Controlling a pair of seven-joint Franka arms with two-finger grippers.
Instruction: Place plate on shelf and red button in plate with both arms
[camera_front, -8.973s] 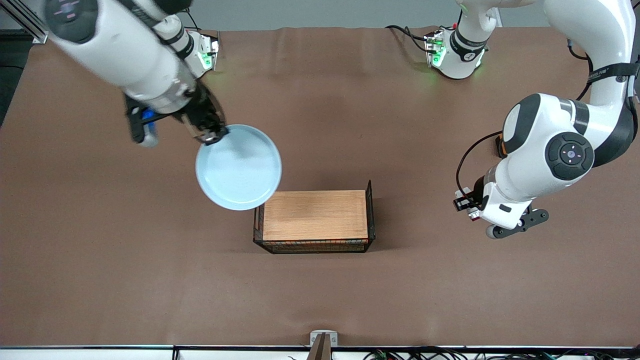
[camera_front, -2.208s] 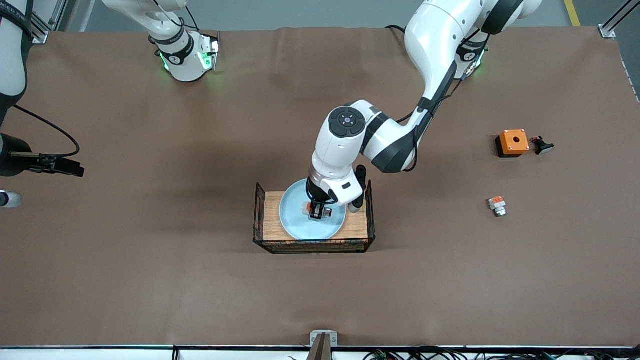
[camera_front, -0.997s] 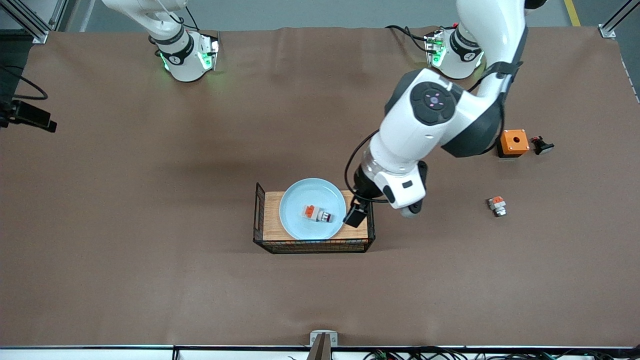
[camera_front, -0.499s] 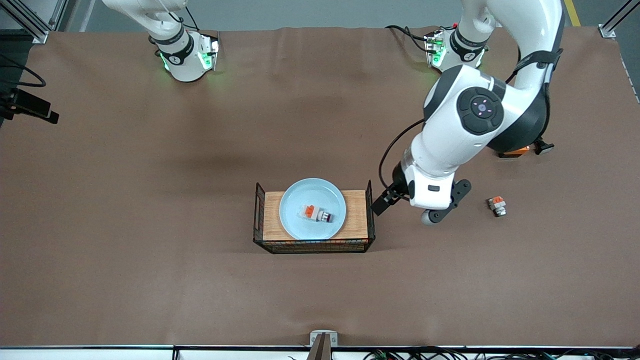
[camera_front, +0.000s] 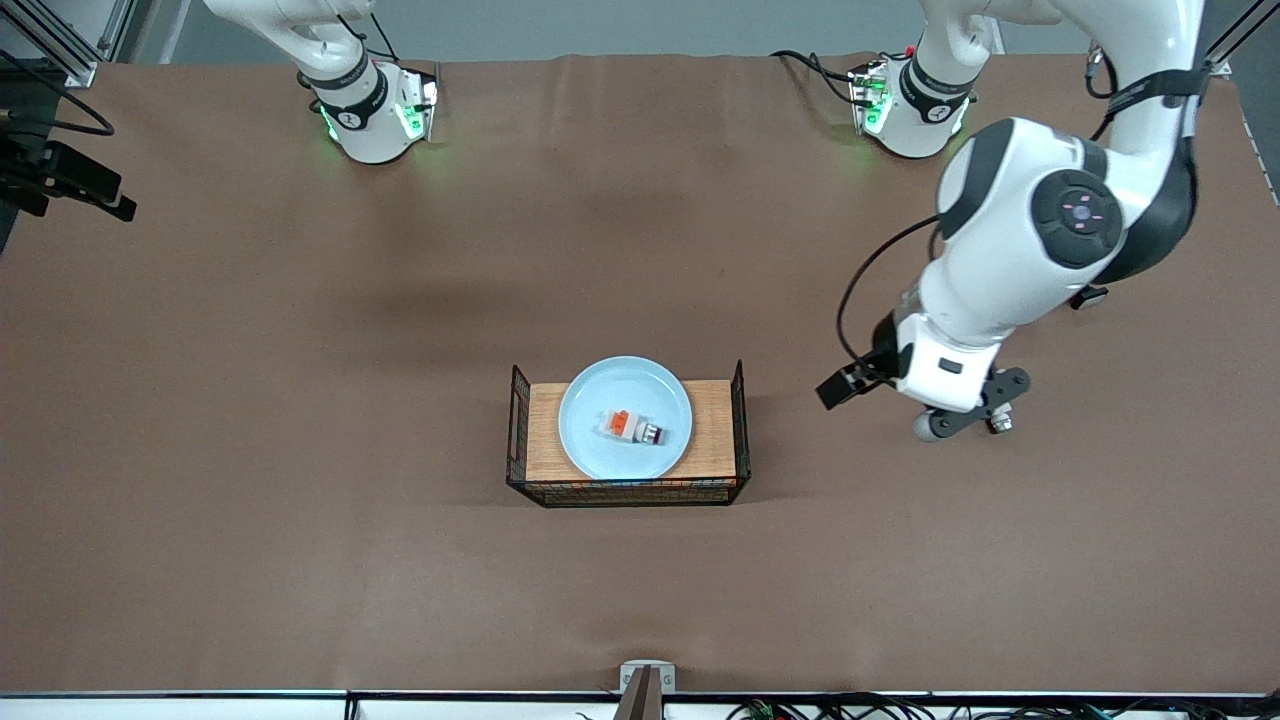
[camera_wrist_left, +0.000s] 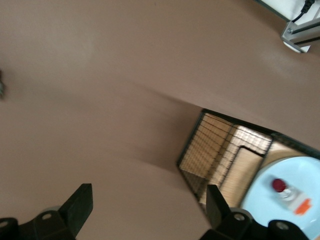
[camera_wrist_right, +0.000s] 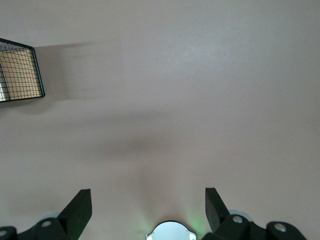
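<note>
Two grippers, both w/ fingers spread wide and nothing between them, as I read it. Left gripper (camera_wrist_left: 145, 210) hangs over bare table toward the left arm's end, well apart from the wire basket (camera_front: 740, 420); in its wrist view the basket corner sits just off one fingertip's side, w/ open mat between the fingers. Right gripper (camera_wrist_right: 145, 210) is up near its own base, also over bare mat, waiting. Plate (camera_front: 625, 417) lies flat on the basket's wooden floor (camera_front: 545, 430), and the red button (camera_front: 630, 427) lies on its side on the plate, about mid-plate. Task looks done to me. Risks from here: button is a small roundish part lying loose, so any knock to the basket could roll it to the rim or off. Another small part (camera_front: 1000, 423) lies almost under the left wrist; a low sweep could scatter it.
</note>
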